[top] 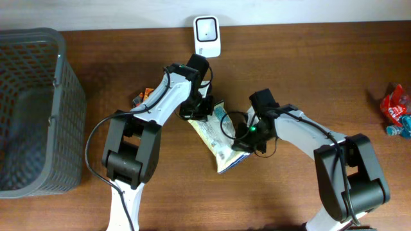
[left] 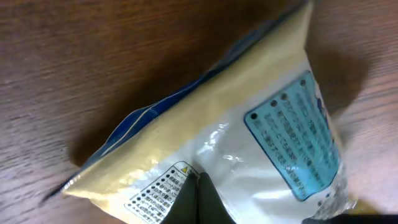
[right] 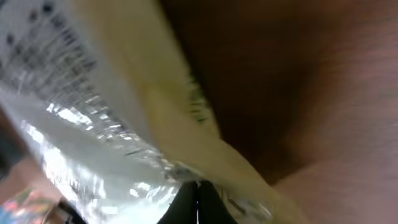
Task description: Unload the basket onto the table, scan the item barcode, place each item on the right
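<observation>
1. Mid-frame, pouch (top: 216, 136) is clamped at both ends: left gripper (top: 196, 109) closed on its upper end, right gripper (top: 248, 138) closed on the lower-right edge.
2. Best approach: hold film taut, turn barcode side twd scanner (top: 207, 36) at top centre. Barcode itself not made out.
3. Basket (top: 32, 109) at far left and red snack (top: 396, 109) at far right; neither blocks the way.

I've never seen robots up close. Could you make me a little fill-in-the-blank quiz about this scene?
The bag is gripped by ___ tools, the left tool and the right tool. The grey basket stands at the ___ end of the table. The scanner is coloured ___. Missing: two; left; white.
</observation>
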{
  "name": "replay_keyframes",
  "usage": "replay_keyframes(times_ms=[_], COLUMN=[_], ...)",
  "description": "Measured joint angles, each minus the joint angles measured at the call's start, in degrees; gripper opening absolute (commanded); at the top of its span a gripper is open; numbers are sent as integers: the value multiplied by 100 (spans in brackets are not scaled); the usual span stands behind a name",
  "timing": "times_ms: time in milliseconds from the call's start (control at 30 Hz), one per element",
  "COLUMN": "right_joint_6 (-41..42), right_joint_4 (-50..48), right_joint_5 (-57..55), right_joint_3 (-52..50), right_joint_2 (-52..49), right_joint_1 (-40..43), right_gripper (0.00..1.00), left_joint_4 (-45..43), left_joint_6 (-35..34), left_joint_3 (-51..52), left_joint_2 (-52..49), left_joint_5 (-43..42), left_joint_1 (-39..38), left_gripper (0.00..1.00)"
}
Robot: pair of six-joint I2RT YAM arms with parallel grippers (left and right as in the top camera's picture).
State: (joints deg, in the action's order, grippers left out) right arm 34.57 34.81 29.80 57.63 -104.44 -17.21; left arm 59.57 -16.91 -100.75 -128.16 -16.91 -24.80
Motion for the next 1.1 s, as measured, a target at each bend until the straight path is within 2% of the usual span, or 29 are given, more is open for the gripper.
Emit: replay_keyframes(times_ms=[200,300,433,567,700,933,967,1033,1100], right_joint_6=[-468,-678,-763,-752,-549,-444,-439,-463,-551], right_joint_4=[-343,374,1130,654,234,455,503,612,782], right_joint_5=[-890,-1073,-363,85,203,-946,-1169,-1891,-2485], right_joint_3=[553,1292,1646,1246,774,595,595,599,772], right_joint_2=[-2,-2,-9,-42,-173,-173,-173,-173,-190], right_joint_1=[494,555,549,352,114,131,129,157,236], right_gripper=[4,5,4,4,5,4,4,4,11], left_joint_4=[1429,1843,1716,1519,881,118,114,273,706], left_joint_6=[-138,-328,-254,-190,-166,-584,-597,-787,-925], left_joint_3=[-26,-26,-28,-35,-20,776,787,894,789], left_joint_2=[-35,-74,98,352,354,345,345,339,238], left_joint_5=[282,365,341,210,212,1228,1257,1853,2258], left_joint_1=[-20,-33,-33,-55,-83,-90,-90,-85,-2], left_gripper=[0,0,0,0,0,0,0,0,0])
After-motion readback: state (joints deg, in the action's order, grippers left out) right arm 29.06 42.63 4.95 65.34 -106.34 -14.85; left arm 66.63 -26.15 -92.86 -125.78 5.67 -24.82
